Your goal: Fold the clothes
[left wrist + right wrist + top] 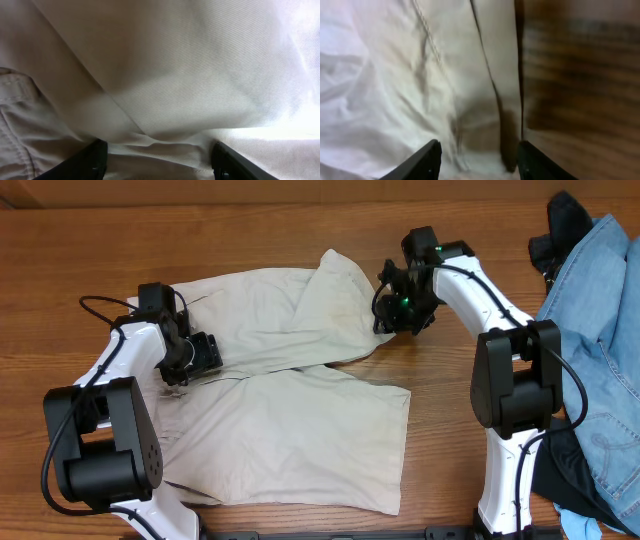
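Observation:
The pale beige trousers (290, 410) lie spread on the wooden table, one leg angled up toward the back (330, 300). My left gripper (186, 360) rests low on their left part near the waistband. In the left wrist view the left gripper (160, 150) stands open, its black fingers (95, 160) wide apart with a ridge of cloth (165, 90) between them. My right gripper (396, 308) sits at the right edge of the upper leg. In the right wrist view the right gripper (480, 150) is open, straddling the cloth's edge (490, 100) beside bare wood (580, 75).
A light blue denim garment (600, 330) is heaped at the table's right edge, with a black garment (560, 225) behind it and more dark cloth (565, 480) below. Bare wood (250, 230) runs along the back.

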`<state>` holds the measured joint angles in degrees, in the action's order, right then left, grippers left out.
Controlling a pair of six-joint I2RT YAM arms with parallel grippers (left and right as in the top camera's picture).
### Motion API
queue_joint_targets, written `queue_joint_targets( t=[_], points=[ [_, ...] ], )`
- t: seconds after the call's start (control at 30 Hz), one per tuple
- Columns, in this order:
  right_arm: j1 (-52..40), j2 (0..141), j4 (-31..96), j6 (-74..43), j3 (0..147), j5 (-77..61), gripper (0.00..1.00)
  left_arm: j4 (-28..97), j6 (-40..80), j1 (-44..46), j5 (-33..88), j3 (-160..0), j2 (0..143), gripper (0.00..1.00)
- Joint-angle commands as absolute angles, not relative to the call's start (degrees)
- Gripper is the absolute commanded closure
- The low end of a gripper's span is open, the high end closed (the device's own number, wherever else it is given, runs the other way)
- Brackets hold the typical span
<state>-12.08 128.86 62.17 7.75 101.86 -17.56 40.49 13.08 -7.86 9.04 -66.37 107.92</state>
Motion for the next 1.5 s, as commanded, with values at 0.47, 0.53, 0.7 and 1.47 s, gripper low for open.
queue_joint_targets(
  t=[0.47, 0.53, 0.7, 1.47],
  points=[
    [-12.1, 129.0, 64.6, 9.5, 101.3, -18.1, 0.71, 40.7, 12.2, -7.8, 8.4, -65.8, 109.1, 0.29],
    [-12.1, 129.0, 64.6, 9.5, 101.3, -18.1, 0.85, 40.6, 12.2, -7.8, 8.4, -65.8, 109.1, 0.29],
    [-12.0, 129.0, 65.8, 9.5, 101.3, -18.1, 0.96, 40.6, 12.2, -7.8, 8.4, -65.8, 109.1, 0.28],
    [-10.4, 129.0, 84.0, -3.2, 101.2, 0.0, 0.81, 41.1, 12.1, -7.9, 8.4, -65.8, 109.1, 0.27]
  ],
)
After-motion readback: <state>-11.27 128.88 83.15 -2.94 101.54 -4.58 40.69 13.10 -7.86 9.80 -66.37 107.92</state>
